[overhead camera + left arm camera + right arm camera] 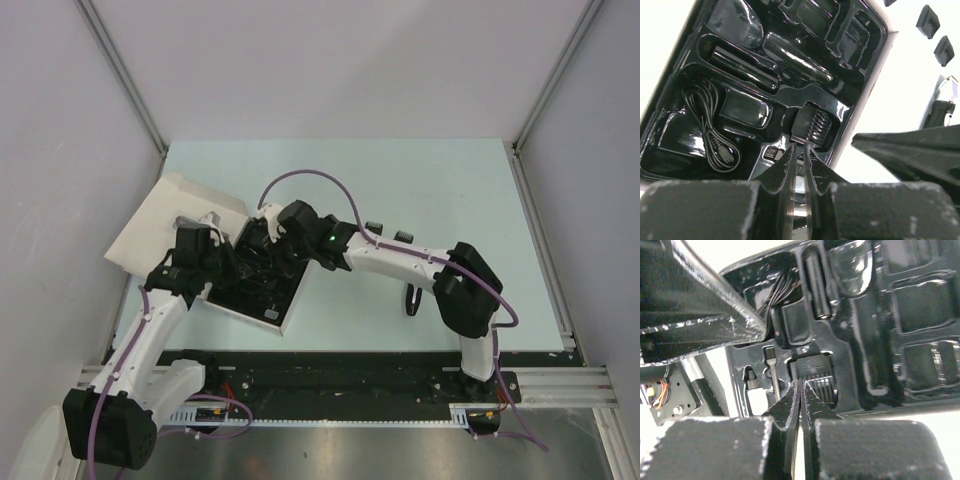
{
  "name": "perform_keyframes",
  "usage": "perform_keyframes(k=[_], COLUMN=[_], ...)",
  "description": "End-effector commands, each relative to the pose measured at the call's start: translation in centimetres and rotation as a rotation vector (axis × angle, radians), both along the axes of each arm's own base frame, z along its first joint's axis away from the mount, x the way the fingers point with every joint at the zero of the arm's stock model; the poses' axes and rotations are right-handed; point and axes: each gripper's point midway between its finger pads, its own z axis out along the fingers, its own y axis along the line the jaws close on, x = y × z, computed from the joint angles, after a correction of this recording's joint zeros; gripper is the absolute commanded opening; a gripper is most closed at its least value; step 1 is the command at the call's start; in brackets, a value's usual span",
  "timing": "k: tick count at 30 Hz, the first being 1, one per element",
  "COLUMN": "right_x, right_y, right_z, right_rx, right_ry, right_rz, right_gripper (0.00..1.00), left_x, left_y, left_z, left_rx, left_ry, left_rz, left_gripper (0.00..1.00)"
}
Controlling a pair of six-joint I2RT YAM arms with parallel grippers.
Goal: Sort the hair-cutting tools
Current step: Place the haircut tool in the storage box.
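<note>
Overhead is poor here. Both wrists sit over the tray [250, 300], black on black, so I can't pick out either tool's tips from above.

Left tool [799, 146]: fingers stand a thin slit apart, with light showing through lower down. The tips sit right at the near edge of a guard [812, 125] lying in its tray pocket. I can't tell whether they pinch that edge or just touch it.

Right tool [800, 386]: fingers pressed together with nothing between them, tips at the same guard from the other side. The left tool's finger blocks the top left of the right wrist view.

Cable [710, 130] is coiled in its own pocket at the tray's left end, and its far loops run into glare. There's a thin stick beside the guard pocket that I take for the brush [773, 372], but the bristles don't resolve.

Clipper [412, 302] is on the bench [450, 180] under the right forearm. Only a short black stub shows, and it's cut off by the frame edge in the left wrist view. A loose guard [375, 226] and a second loose guard [403, 237] lie on the bench just behind that forearm, apart from the tray.

Lid [160, 225] is hinged open to the left, and from here it looks plain white. A small pale patch at the tray's near corner is too small to read. The rest of the tray is gloss and reflections.
</note>
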Motion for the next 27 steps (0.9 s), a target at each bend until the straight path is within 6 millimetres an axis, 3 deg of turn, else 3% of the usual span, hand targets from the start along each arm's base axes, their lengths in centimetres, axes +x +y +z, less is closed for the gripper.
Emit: perform_keyframes(k=[1, 9, 12, 15, 21, 24, 27], right_x=[-1.9, -2.0, -2.0, -2.2, -2.4, -1.6, 0.0], right_y=[2.2, 1.7, 1.3, 1.6, 2.1, 1.5, 0.2], right_z=[-1.6, -6.5, -6.8, -5.1, 0.2, 2.6, 4.3], right_rx=[0.002, -0.098, -0.112, -0.070, 0.048, 0.096, 0.121], right_ry=[0.040, 0.092, 0.095, 0.078, 0.057, 0.047, 0.030], right_rz=[0.094, 0.062, 0.059, 0.079, 0.113, 0.078, 0.003], right_gripper=[0.00, 0.00, 0.00, 0.00, 0.00, 0.01, 0.09], left_x=[0.7, -0.1, -0.1, 0.0, 0.2, 0.3, 0.5], left_y=[0.8, 1.5, 1.5, 1.5, 1.4, 1.4, 1.4], left_z=[1.2, 0.0, 0.0, 0.2, 0.7, 1.0, 1.3], left_rx=[0.046, 0.076, 0.077, 0.077, 0.075, 0.077, 0.078], left_ry=[-0.055, -0.030, -0.028, -0.034, -0.045, -0.055, -0.064], left_rz=[0.019, 0.035, 0.034, 0.035, 0.032, 0.029, 0.026], left_gripper=[0.14, 0.14, 0.14, 0.14, 0.15, 0.19, 0.23])
